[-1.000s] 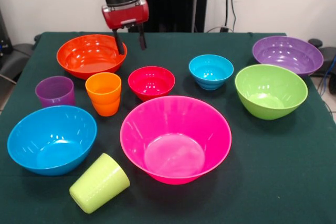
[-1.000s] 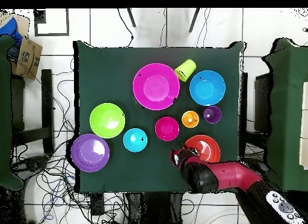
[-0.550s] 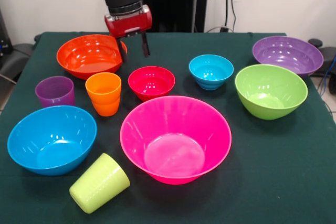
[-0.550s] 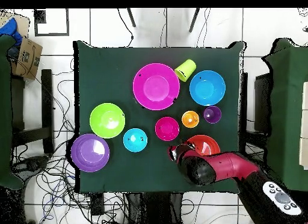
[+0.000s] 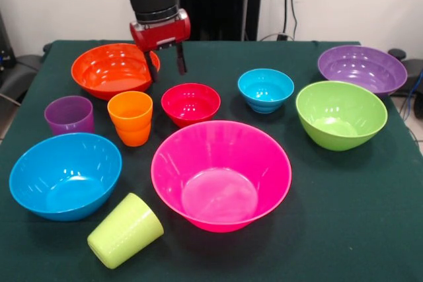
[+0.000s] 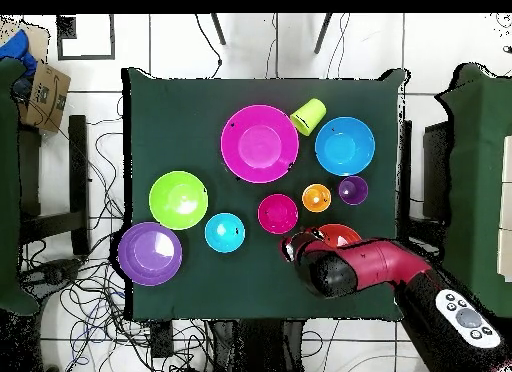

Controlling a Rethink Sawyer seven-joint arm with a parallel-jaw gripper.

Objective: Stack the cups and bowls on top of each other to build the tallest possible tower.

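Across the front view, every piece is seen standing apart on the green table [image 5: 344, 229]; no tower is begun. At upper left the gripper [image 5: 165, 67] hangs with its two fingers spread and empty, one tip over the rim of the orange bowl [image 5: 112, 69], the other over bare table behind the red bowl [image 5: 190, 103]. The light blue bowl [image 5: 266, 89] sits right of the red one, the pink bowl [image 5: 221, 175] fills the lower centre, the blue bowl [image 5: 65, 175] lies at lower left, and the green bowl [image 5: 341, 114] and purple bowl [image 5: 362, 69] are at right. The orange cup [image 5: 131, 117] and purple cup [image 5: 69, 115] stand upright at left; the green cup [image 5: 125, 230] lies tipped at the bottom.

From the overhead view, the arm [image 6: 370, 268] is seen covering part of the orange bowl near the lower centre.

If the orange bowl is the target, one finger is best lowered inside the rim and one outside, squarely across the wall, so a firm pinch is gained without nudging the red bowl.
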